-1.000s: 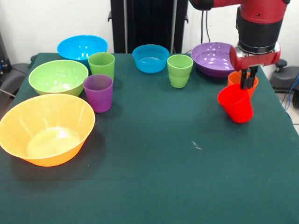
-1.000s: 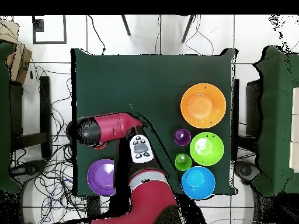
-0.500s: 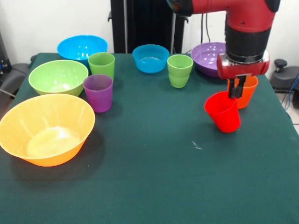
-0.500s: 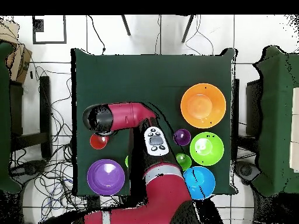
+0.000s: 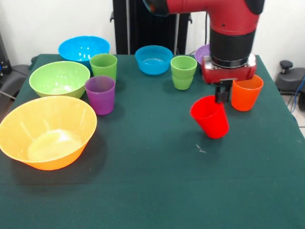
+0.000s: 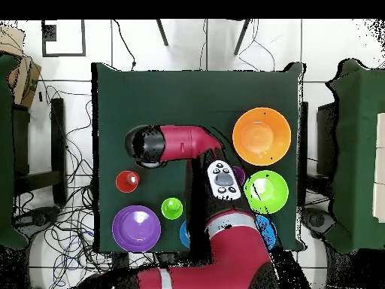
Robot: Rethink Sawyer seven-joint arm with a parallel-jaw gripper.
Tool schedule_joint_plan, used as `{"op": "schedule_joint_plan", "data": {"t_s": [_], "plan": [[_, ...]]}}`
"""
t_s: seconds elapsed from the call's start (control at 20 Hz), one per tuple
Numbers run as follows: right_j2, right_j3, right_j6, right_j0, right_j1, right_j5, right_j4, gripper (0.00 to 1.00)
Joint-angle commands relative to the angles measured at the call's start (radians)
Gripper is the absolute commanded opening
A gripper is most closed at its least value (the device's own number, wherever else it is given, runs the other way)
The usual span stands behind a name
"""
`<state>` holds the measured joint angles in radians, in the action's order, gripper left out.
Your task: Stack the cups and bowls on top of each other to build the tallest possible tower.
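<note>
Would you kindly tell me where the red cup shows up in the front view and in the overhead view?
Front view: the red cup hangs tilted from the hand, right of centre, just left of the orange cup.
Overhead view: not visible; the arm's end covers that spot.
Shared landmark: the orange cup, the small circle left of centre, above the purple bowl.
</note>
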<state>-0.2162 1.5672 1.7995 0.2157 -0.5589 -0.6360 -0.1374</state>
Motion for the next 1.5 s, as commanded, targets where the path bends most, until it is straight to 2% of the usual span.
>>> {"op": "schedule_joint_plan", "data": {"t_s": [0.05, 0.3, 0.8, 0.85, 1.0, 1.15, 1.5], "plan": [[-0.082, 0.058, -0.050, 0.066, -0.066, 0.008, -0.025, 0.00], [-0.091, 0.131, -0.052, 0.097, -0.127, 0.018, -0.029, 0.00], [-0.100, 0.224, 0.034, 0.079, -0.115, 0.176, -0.042, 0.00], [-0.102, 0.231, 0.037, 0.079, -0.116, 0.193, -0.043, 1.00], [-0.095, 0.242, 0.073, 0.068, -0.120, 0.235, -0.031, 1.00], [-0.094, 0.242, 0.078, 0.062, -0.119, 0.193, -0.003, 1.00], [-0.088, 0.267, 0.082, 0.054, -0.132, 0.205, 0.002, 1.00]]}}
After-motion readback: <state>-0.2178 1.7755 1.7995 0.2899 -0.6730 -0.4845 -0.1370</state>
